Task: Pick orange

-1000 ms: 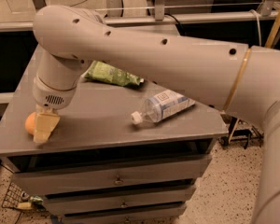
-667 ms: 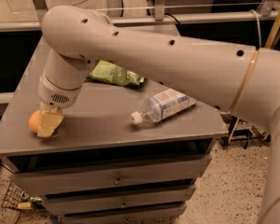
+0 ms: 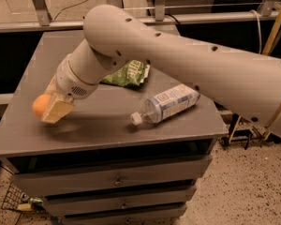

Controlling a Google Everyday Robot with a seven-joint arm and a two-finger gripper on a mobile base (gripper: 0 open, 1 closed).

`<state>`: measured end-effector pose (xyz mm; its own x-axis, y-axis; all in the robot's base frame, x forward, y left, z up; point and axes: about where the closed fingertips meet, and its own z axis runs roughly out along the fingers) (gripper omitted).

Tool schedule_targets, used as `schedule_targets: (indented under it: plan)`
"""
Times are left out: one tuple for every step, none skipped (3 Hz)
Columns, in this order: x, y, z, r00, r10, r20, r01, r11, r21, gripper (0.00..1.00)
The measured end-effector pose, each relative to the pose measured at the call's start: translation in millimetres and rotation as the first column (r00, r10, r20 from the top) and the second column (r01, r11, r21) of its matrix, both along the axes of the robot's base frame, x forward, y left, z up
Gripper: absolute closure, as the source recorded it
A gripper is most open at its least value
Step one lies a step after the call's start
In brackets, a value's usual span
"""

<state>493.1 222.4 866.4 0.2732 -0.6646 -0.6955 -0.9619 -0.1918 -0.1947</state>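
Note:
The orange point(image 3: 38, 105) is a small round fruit at the left side of the grey cabinet top point(image 3: 107, 128). My gripper point(image 3: 47, 108) is shut on it, with a cream finger point(image 3: 57, 110) pressed against its right side. The orange hangs a little above the surface and a soft shadow lies under it. My large white arm reaches in from the right and hides the far finger.
A green chip bag point(image 3: 127, 74) lies at the back middle, partly under my arm. A clear plastic bottle point(image 3: 171, 102) lies on its side at the right. The top's left and front edges are close. Drawers point(image 3: 117, 179) sit below.
The gripper has risen with the orange in it, lifting it off the cabinet top. The arm has swung a little up and to the right.

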Motion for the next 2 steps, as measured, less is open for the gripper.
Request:
schedule_targets:
  plan:
    - [17.7, -8.4, 25.1, 0.9964, 0.000, 0.085, -0.009, 0.995, 0.103, 1.00]
    - [30.8, -15.3, 50.0, 0.9867, -0.007, 0.162, -0.021, 0.985, 0.170, 1.00]
